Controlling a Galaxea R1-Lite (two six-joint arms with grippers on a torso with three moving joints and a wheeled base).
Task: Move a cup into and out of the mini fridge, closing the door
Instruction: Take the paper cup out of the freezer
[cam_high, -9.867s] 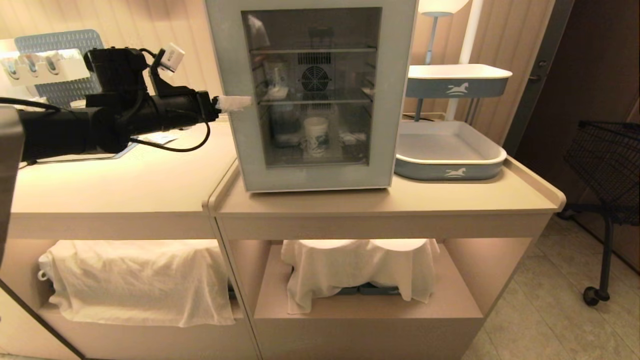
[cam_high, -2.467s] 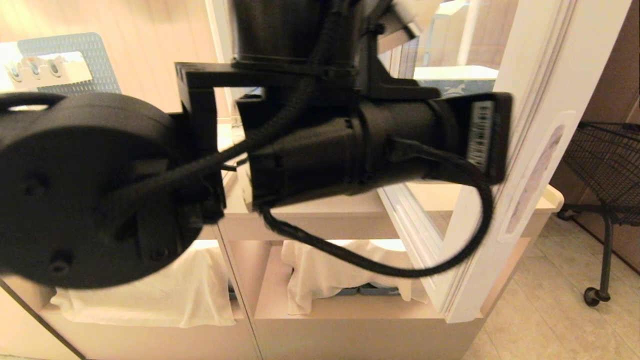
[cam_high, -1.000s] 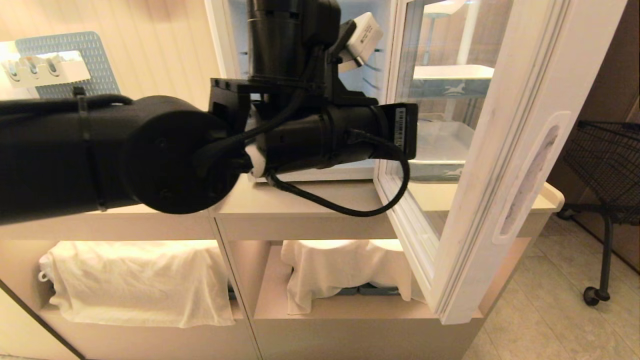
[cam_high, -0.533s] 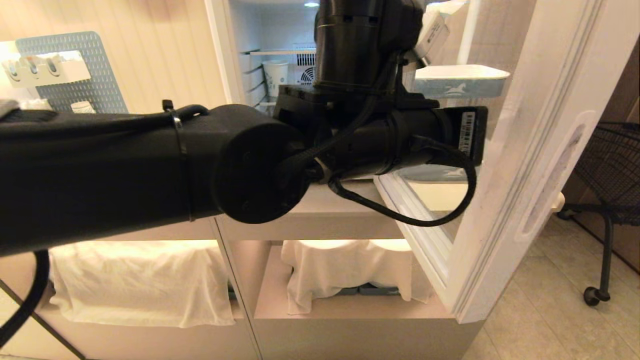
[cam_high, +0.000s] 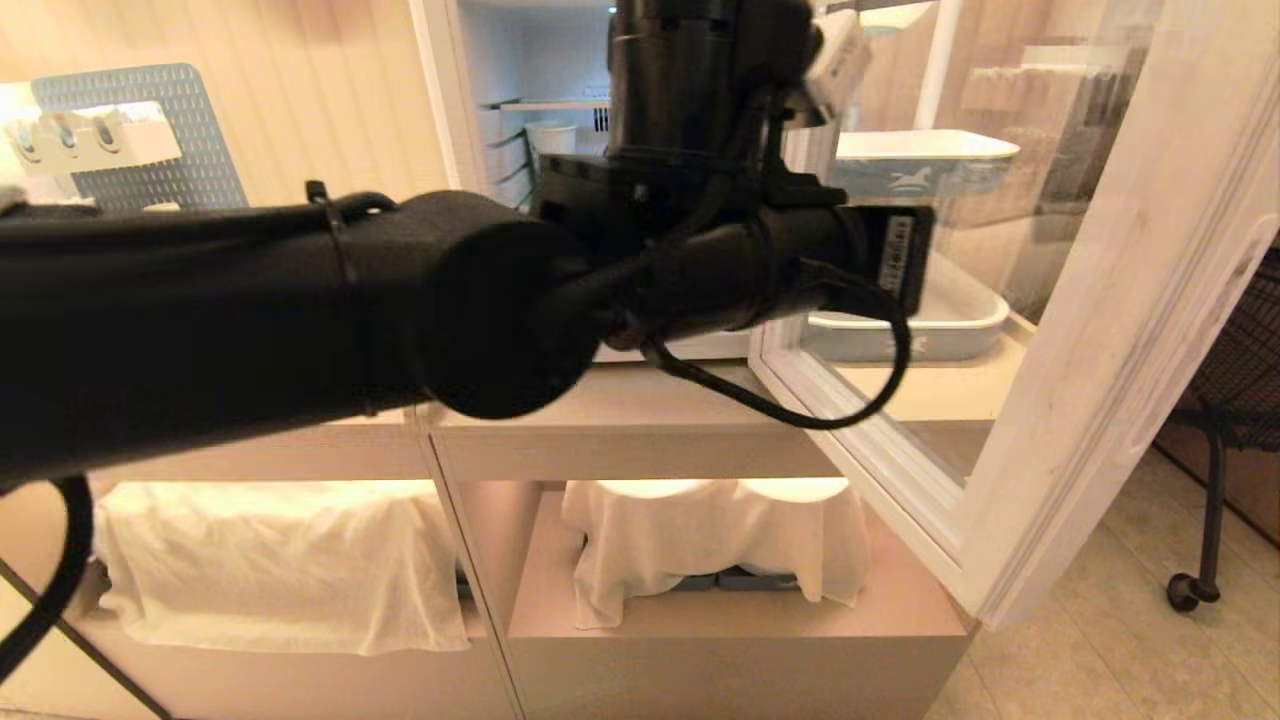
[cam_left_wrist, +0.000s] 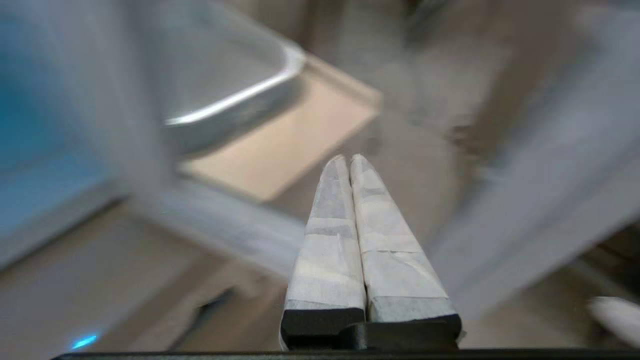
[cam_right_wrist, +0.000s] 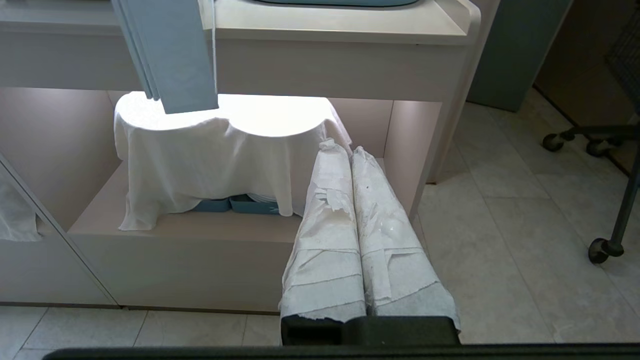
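Observation:
The mini fridge (cam_high: 440, 100) stands open on the counter. Its door (cam_high: 1100, 330) is swung far out to the right, showing its white inner frame and glass pane. A white paper cup (cam_high: 551, 135) sits on an inner shelf at the left, and my left arm hides the rest of the inside. That arm (cam_high: 700, 260) reaches across the fridge opening. My left gripper (cam_left_wrist: 349, 159) is shut and empty, close to the inner side of the door's glass. My right gripper (cam_right_wrist: 345, 147) is shut and empty, parked low before the counter's lower shelf. The door's grey-blue bottom corner (cam_right_wrist: 170, 55) hangs above it.
A grey-blue two-tier tray (cam_high: 905, 330) stands right of the fridge, seen through the door glass. White cloths (cam_high: 700, 540) cover things on the lower shelves. A black wheeled cart (cam_high: 1200, 450) stands on the floor at the far right. A blue pegboard (cam_high: 140, 120) is at the back left.
The door has swung further open to the right. My left arm has moved right and up in front of the fridge opening, with its gripper still shut. The right arm has not moved.

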